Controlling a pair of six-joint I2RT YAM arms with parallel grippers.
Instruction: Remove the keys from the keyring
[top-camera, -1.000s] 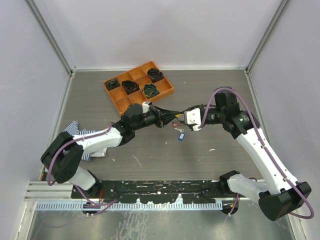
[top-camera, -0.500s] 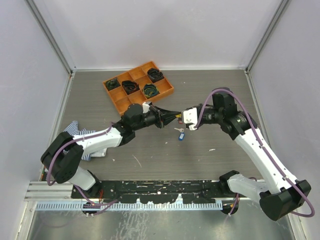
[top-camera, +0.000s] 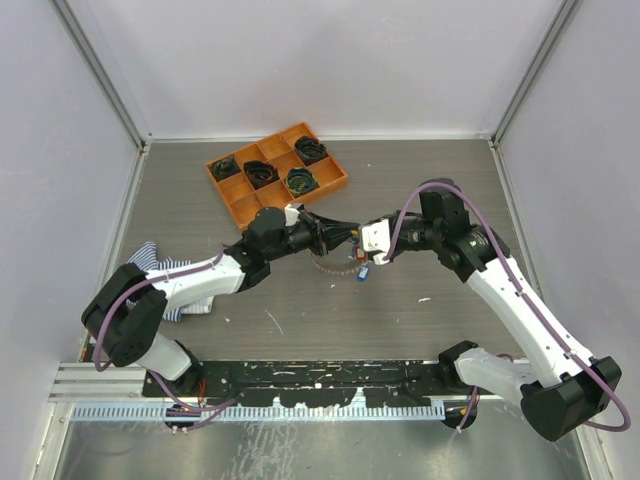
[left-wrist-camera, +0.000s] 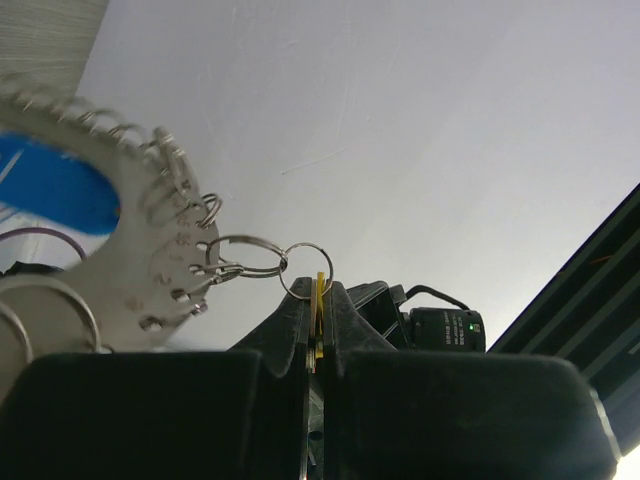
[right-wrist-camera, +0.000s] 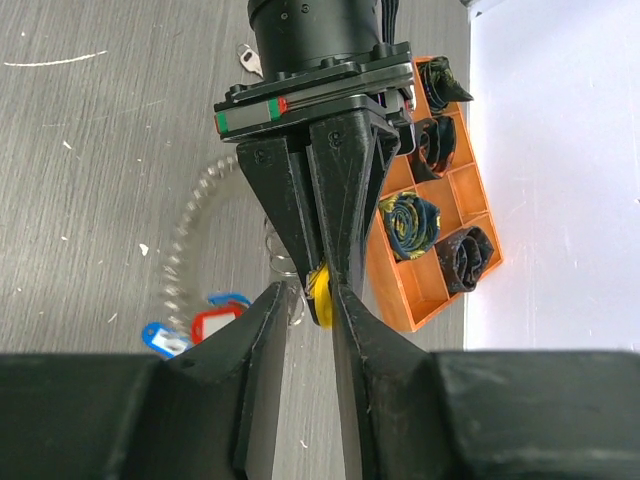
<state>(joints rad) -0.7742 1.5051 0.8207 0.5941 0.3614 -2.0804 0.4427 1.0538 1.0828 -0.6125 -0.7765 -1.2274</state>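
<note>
The left end effector (left-wrist-camera: 318, 296) is clamped flat on a thin yellow plastic tag (left-wrist-camera: 319, 335) at the centre of the left wrist view. From it a small split ring (left-wrist-camera: 305, 270) links to the keyring (left-wrist-camera: 150, 250), a flat metal hoop fringed with silvery loops that curves off to the left. In the right wrist view, the right end effector (right-wrist-camera: 312, 300) stands narrow either side of that tag; whether it pinches I cannot tell. I judge it should grip the smooth tag squarely and pull straight, without twisting. A glossy red tag (right-wrist-camera: 212, 325) shows lower left against the grey wood-grain counter (right-wrist-camera: 90, 150).
</note>
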